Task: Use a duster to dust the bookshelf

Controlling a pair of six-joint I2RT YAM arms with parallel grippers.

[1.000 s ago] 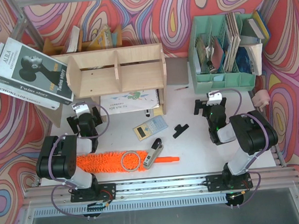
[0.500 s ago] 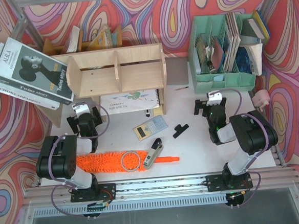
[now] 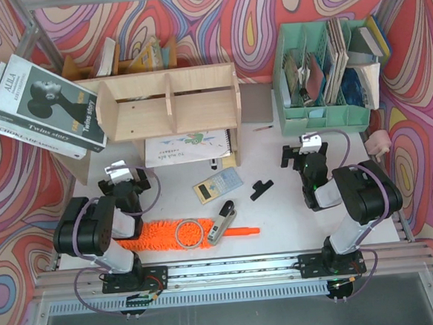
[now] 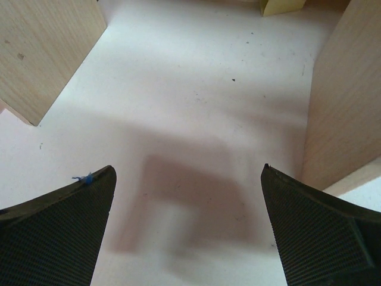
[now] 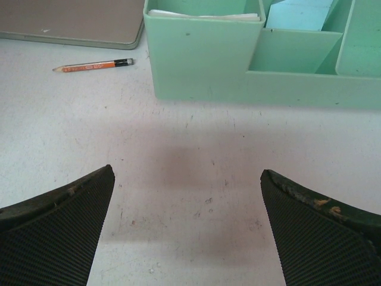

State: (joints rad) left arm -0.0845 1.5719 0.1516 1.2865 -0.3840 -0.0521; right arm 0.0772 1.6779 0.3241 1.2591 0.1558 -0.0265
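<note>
Lifting the duster [image 3: 158, 234] off the desk [image 3: 286, 202] is where trouble could be met: a ring [image 3: 186, 234] and what may be a stapler [image 3: 222, 221] are laid across it, and both could be dragged or flung off; its fluffy end is partly covered by the left arm. The left hand [image 4: 187, 168] is held low, spread wide and empty, aimed beneath the bookshelf [image 3: 169, 99]; the right hand [image 5: 187, 173] is likewise spread and empty, faced toward a green organiser [image 5: 202, 65].
</note>
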